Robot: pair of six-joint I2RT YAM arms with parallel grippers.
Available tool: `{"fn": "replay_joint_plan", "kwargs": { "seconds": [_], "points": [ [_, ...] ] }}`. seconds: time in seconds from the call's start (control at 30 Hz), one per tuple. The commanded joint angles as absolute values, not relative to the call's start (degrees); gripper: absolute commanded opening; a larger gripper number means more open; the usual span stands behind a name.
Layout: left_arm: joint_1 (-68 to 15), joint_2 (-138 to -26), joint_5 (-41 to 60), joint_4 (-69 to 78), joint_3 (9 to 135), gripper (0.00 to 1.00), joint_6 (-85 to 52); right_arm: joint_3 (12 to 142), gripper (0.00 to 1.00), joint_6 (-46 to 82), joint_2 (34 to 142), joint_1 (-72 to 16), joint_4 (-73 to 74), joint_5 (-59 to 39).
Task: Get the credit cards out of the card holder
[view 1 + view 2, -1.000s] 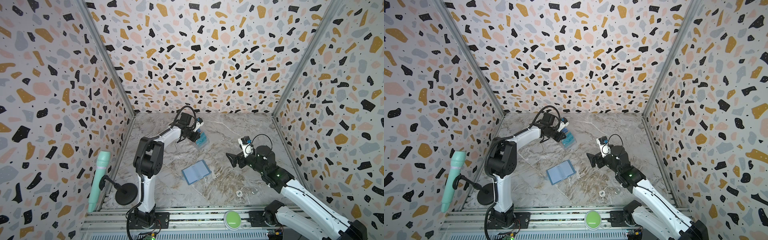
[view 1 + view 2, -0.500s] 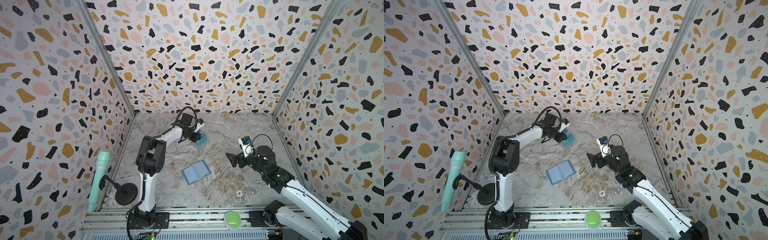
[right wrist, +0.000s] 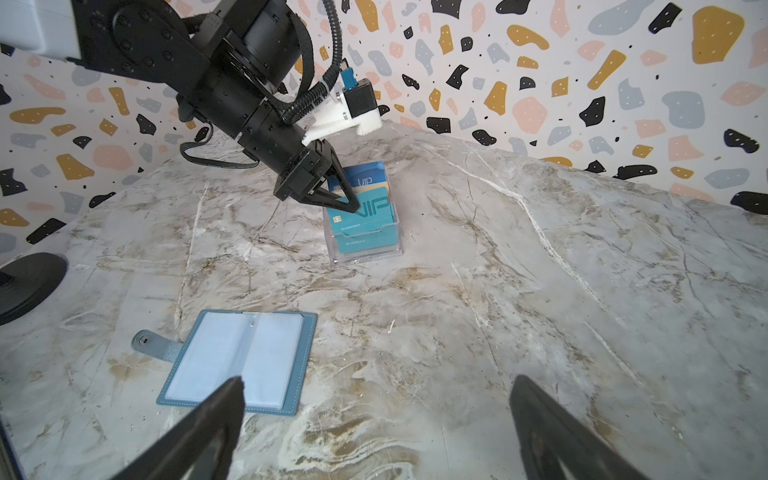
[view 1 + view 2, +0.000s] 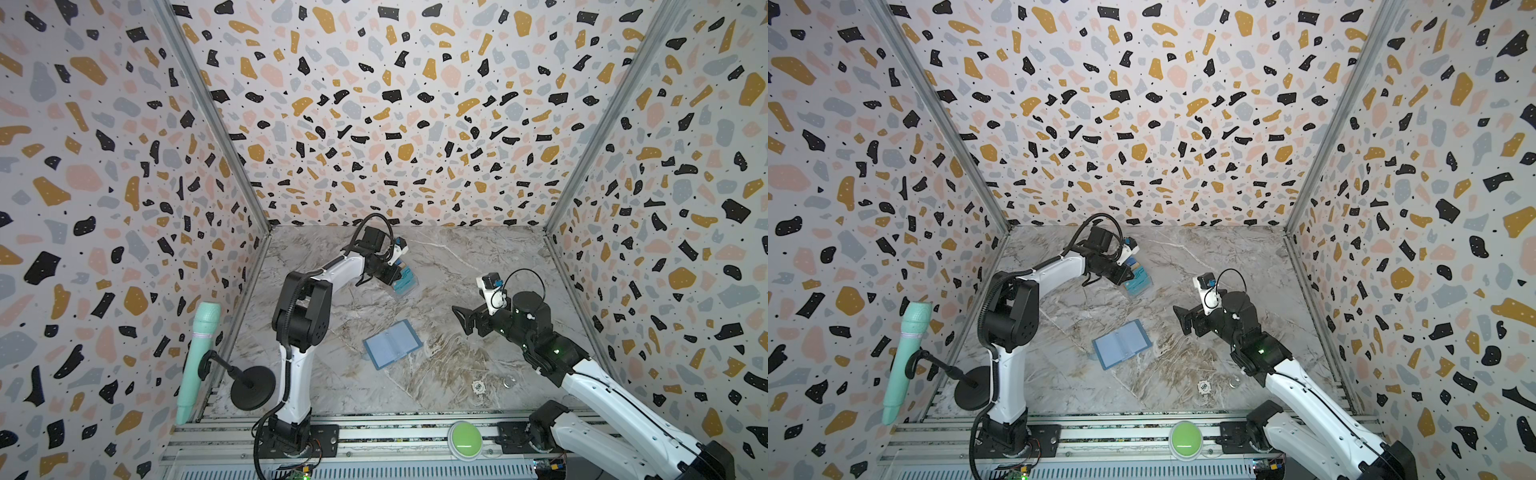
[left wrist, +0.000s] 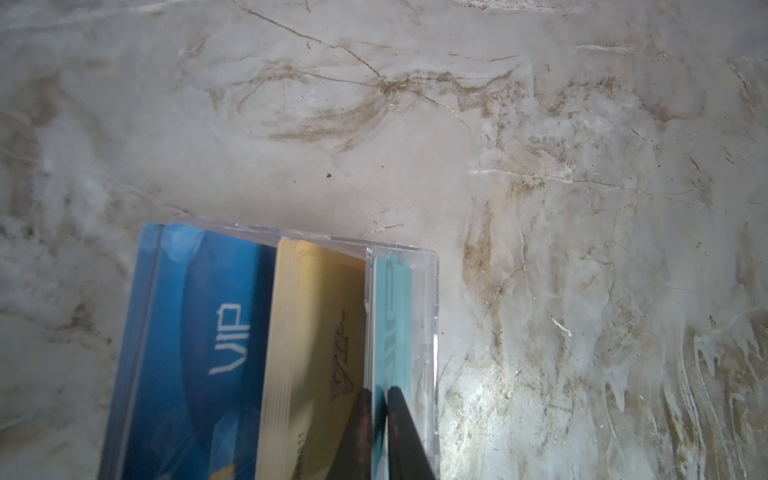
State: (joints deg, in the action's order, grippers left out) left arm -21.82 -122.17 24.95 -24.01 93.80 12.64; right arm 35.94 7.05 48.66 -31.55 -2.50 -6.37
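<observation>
Your left gripper (image 3: pixel 353 205) reaches down into the clear stand (image 3: pixel 365 249) at the back of the table (image 4: pixel 457 257). Its jaws are nearly together on either side of a teal card (image 3: pixel 361 216), at its top edge, but you cannot tell whether they pinch it or have let go. The card's upper part is all the front tier leaves free, which is likely why the approach comes from above. Behind it the yellow card (image 5: pixel 316 324) and dark blue card (image 5: pixel 199 332) stand upright, each in its own tier. The card holder (image 3: pixel 237 361) lies well apart, spread open and flat. Its clear sleeves look empty, so the task seems nearly done. Your right gripper (image 3: pixel 378 382) hovers near it, jaws spread wide and holding nothing, probably placed to steady it.
</observation>
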Motion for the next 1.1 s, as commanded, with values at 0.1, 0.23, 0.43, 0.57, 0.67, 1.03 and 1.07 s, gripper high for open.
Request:
{"fn": "replay_joint_plan", "kwargs": {
  "seconds": [0.1,0.23,0.43,0.57,0.67,1.03,1.07],
  "points": [
    [-21.79,-122.10,24.04,-24.29,94.85,0.19,12.61,35.95,1.00,7.12,47.64,-31.53,-1.40,-6.07],
    [-21.80,-121.60,24.26,-23.82,94.45,0.21,12.47,35.95,1.00,7.12,47.80,-31.51,-1.36,-6.09],
    [-21.81,-119.82,24.25,-22.56,93.31,0.22,11.75,35.86,1.00,7.03,47.98,-31.55,-1.31,-6.12],
    [-21.83,-115.93,20.83,-19.24,89.93,0.23,10.40,35.86,1.00,6.94,48.08,-31.55,-1.19,-6.04],
    [-21.80,-111.73,17.97,-16.40,86.55,0.25,9.00,35.68,1.00,7.05,48.20,-31.51,-0.87,-5.33],
    [-21.76,-88.53,1.50,0.73,64.54,0.50,0.87,35.93,0.99,7.60,48.42,-31.21,-1.15,2.00],
    [-21.79,-86.68,0.08,1.30,62.82,0.51,0.52,35.86,0.99,7.83,48.50,-31.08,-0.87,2.93]
  ]
}}
